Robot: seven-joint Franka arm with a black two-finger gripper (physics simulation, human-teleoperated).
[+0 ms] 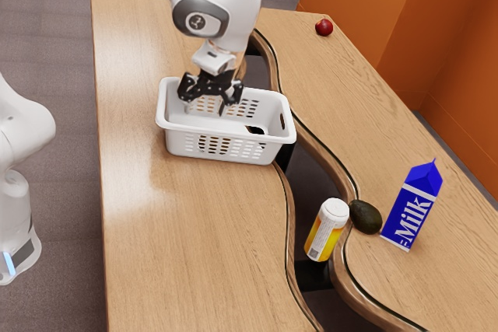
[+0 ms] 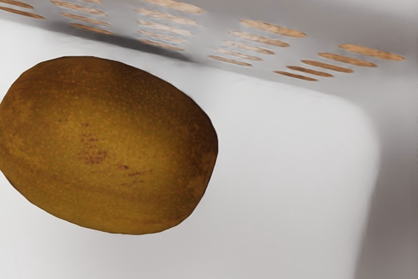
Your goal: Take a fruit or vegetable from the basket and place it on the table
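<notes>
The white basket point(image 1: 177, 142) stands on the wooden table, its walls pierced with oval holes. My black gripper point(image 1: 208, 104) is over the basket's half toward the exterior view's left, pointing down, with its fingers apart and their tips below the rim level. In the wrist view a brown-yellow oval fruit point(image 2: 108, 145), like a kiwi, lies on the white basket floor point(image 2: 287, 181) close to a slotted wall. The basket's front wall hides the lower inside from the exterior view.
A red apple point(image 1: 324, 27) sits at the table's far end. Toward the exterior view's lower right are a white-capped yellow bottle point(image 1: 327, 231), a dark avocado point(image 1: 365, 217) and a blue milk carton point(image 1: 412, 206). A curved dark channel point(image 1: 311, 184) runs along the table point(image 1: 187, 254).
</notes>
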